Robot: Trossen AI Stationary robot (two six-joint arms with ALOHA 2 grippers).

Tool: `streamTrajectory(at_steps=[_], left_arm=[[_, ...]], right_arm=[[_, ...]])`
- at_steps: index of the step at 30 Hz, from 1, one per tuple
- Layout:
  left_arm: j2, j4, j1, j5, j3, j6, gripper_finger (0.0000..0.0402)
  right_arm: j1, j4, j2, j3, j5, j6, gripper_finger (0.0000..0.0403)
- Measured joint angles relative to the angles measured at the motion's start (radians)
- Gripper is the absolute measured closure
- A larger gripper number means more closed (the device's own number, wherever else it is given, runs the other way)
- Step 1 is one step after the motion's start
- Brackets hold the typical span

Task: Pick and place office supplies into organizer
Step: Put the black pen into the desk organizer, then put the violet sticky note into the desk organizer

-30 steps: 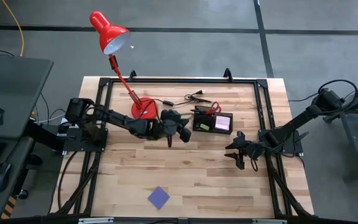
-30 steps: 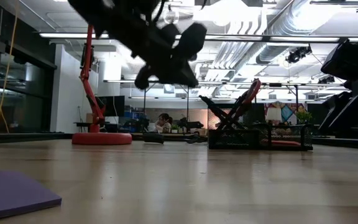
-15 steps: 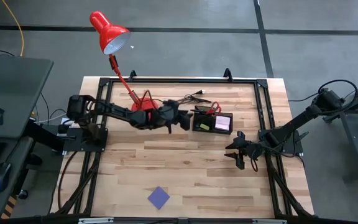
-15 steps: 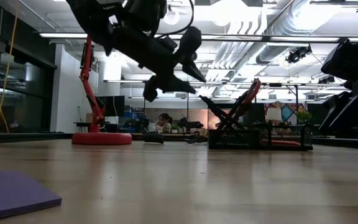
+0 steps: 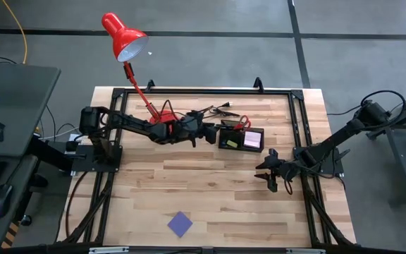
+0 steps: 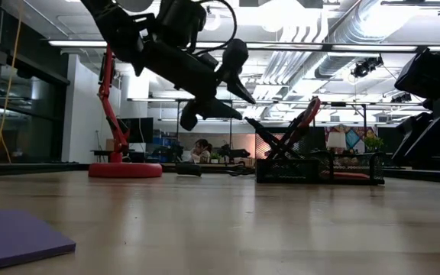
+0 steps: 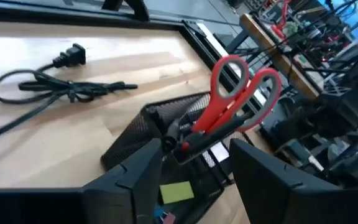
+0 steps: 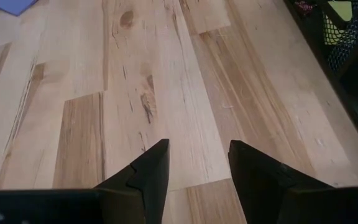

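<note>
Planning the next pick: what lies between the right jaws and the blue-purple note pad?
Only bare wooden tabletop, per the high view, between right gripper and blue-purple square note pad.

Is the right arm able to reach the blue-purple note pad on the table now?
Probably yes. The right claw is open and empty, and only bare wood lies between it and the blue-purple note pad.

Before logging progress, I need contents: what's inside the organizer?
The organizer holds red-handled scissors standing up, a yellow piece and a pink note pad. Mesh walls hide anything lower down.
</note>
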Motion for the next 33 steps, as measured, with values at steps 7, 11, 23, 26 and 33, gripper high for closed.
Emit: streamTrajectory(at_steps=[7,11,23,26,33], left_arm=[[0.039,-0.001,-0.001,-0.012,0.034,0.003,0.023],[0.054,-0.005,0.0,-0.019,0.052,0.036,0.023],[0.117,-0.016,-0.003,-0.01,0.103,0.059,0.0229],[0.102,-0.077,-0.012,0.017,0.103,0.128,0.0229],[0.033,-0.333,-0.151,-0.101,0.101,0.135,0.0229]], right_arm=[[0.0,0.0,0.0,0.0,0.0,0.0,0.0249],[0.0,0.0,0.0,0.0,0.0,0.0,0.0248],[0.0,0.0,0.0,0.0,0.0,0.0,0.0249],[0.0,0.0,0.0,0.0,0.0,0.0,0.0247],[0.0,0.0,0.0,0.0,0.0,0.0,0.024]])
